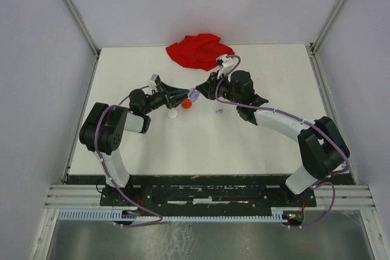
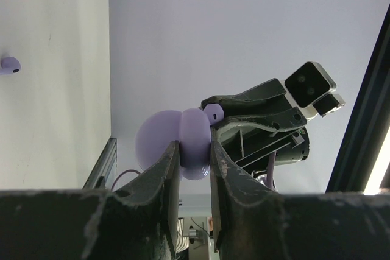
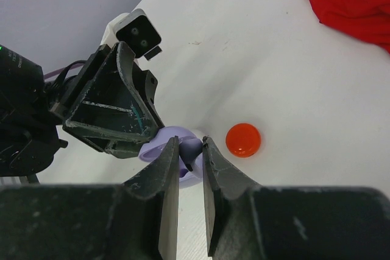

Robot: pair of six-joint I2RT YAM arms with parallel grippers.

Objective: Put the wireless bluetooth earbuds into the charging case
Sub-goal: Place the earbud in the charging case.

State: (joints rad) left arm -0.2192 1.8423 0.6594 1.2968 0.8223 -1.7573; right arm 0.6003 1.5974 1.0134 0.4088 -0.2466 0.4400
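My left gripper (image 1: 185,97) is shut on the lavender charging case (image 2: 194,132), which it holds off the table with the lid (image 2: 152,141) swung open. My right gripper (image 3: 189,144) is shut on a lavender earbud (image 3: 190,151) and holds it right at the open case (image 3: 152,147), touching it. From the left wrist view that earbud (image 2: 213,112) shows at the case's rim, between the right gripper's fingers (image 2: 256,105). A second lavender earbud (image 1: 218,111) lies on the white table; it shows as the small earbud (image 2: 8,65) at the left edge.
A red round disc (image 3: 243,140) lies on the table just below the two grippers, and a white round disc (image 1: 173,113) lies a little to its left. A crumpled red cloth (image 1: 200,50) sits at the table's back edge.
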